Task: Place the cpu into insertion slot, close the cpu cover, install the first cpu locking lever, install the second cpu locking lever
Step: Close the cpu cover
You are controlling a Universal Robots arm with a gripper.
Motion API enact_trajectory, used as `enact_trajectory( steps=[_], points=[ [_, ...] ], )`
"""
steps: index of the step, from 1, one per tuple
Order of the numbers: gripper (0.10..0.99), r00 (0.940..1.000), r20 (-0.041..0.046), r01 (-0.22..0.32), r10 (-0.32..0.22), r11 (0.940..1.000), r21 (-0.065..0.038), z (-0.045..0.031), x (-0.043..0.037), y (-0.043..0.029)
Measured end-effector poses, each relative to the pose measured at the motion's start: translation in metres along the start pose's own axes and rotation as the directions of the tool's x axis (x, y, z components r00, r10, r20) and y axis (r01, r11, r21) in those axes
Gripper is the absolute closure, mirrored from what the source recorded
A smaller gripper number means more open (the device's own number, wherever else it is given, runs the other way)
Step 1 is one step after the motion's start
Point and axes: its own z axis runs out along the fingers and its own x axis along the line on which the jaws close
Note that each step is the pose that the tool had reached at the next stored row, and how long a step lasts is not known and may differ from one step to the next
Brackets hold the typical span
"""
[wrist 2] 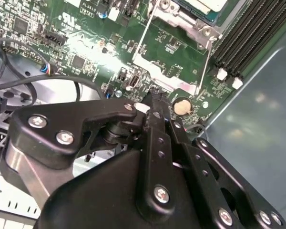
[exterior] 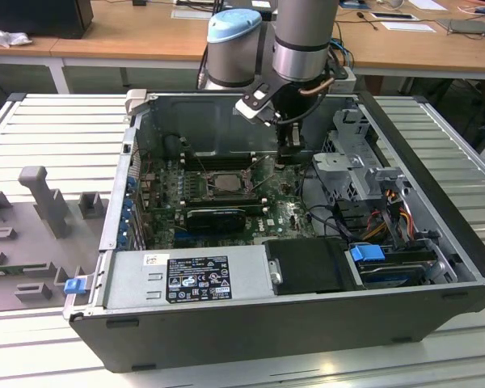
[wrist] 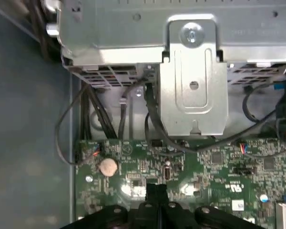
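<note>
Robotics laboratory: open computer case (exterior: 436,267) on a slatted aluminium bench (exterior: 56,121); robot arm (exterior: 303,40) above it; grey moulded fixtures (exterior: 44,198) alongside; wooden desks (exterior: 145,36) with papers (exterior: 407,27) behind.

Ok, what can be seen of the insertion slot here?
The slot is a square socket with a silver metal rim, lying flat on the green board inside the open case. In the exterior view it sits between black memory slots and a long ribbed block. The second wrist view shows one corner: a pale cpu face inside the frame, thin metal rods along two sides. The claw, shut, hangs to the exterior view's right of it, not touching.
</note>
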Motion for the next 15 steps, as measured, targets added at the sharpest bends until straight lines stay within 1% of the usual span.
enact_trajectory(
  steps=[1,2,4,5,6,11,12,13,15],
  points=[
    [0.980,1.0000,0.0000,0.000,0.000,1.0000,0.009,0.0017,0.0000,0.0001],
    [0.980,1.0000,0.0003,0.000,0.000,0.9998,0.019,0.0018,-0.0001,0.0001],
    [0.980,1.0000,-0.0017,0.000,0.000,0.9990,0.045,0.0019,0.0000,0.0001],
    [0.980,1.0000,-0.0024,0.000,0.001,0.9985,0.054,0.0020,0.0000,0.0001],
    [0.980,1.0000,-0.0020,-0.001,0.001,0.9984,0.057,0.0018,-0.0001,-0.0022],
    [0.980,1.0000,-0.0022,0.000,0.001,0.9984,0.057,0.0011,-0.0004,-0.0167],
    [0.980,1.0000,-0.0022,-0.001,0.001,0.9984,0.057,0.0010,-0.0005,-0.0184],
    [0.980,1.0000,-0.0022,-0.001,0.001,0.9984,0.057,0.0008,-0.0006,-0.0221],
    [0.980,1.0000,-0.0022,0.000,0.001,0.9984,0.057,0.0007,-0.0007,-0.0244]
  ],
)
